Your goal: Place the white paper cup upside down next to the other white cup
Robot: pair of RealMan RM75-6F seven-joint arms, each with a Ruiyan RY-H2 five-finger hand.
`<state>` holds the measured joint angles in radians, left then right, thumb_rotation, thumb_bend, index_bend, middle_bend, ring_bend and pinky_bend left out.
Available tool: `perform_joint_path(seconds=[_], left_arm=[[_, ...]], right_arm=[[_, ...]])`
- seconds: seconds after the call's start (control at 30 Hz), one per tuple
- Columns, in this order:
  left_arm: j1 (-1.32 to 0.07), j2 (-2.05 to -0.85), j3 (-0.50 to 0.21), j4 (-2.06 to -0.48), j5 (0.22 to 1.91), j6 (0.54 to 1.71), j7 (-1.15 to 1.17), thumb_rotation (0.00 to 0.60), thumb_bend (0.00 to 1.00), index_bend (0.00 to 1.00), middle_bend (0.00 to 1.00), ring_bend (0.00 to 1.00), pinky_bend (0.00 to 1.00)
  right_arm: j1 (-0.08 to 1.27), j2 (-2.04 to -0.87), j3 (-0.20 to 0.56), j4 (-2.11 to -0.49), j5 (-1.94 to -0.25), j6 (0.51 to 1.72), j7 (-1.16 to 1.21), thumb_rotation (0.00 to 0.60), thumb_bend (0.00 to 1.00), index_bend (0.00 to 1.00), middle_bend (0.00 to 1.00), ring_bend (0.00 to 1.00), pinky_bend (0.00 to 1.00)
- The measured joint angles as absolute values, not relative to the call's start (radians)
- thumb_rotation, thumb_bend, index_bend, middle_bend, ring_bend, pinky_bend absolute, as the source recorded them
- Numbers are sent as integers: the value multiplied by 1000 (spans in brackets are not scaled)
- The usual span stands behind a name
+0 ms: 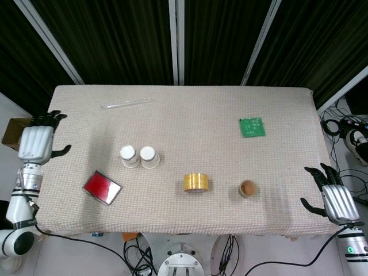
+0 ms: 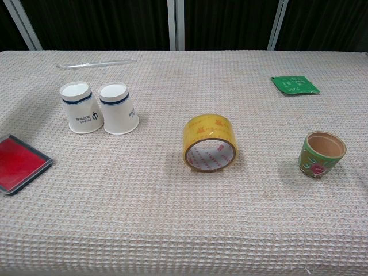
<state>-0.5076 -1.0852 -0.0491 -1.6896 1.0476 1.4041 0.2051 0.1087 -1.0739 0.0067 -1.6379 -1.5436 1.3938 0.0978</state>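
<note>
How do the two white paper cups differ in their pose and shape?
The left cup leans away from the right cup, which stands nearly straight. The left cup's upturned base looks dented out of round; the right cup's base is an even circle. Print shows on the left cup, less on the right. Both are white, upside down, with a dark band.

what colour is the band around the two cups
Dark blue, a thin band near the top of each upturned cup; clearest in the chest view.

The two cups stand side by side, seemingly touching, left of the tape roll.
</note>
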Motion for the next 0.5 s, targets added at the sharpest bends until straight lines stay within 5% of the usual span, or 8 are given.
perform_joint_path(seconds=[0.5], left_arm=[[-129, -1135, 145, -1653, 1354, 1679, 130, 600, 162, 220, 150, 148, 134]], right_arm=[[117, -1096, 8, -1672, -1600, 1428, 59, 600, 183, 152, 198, 0, 108]])
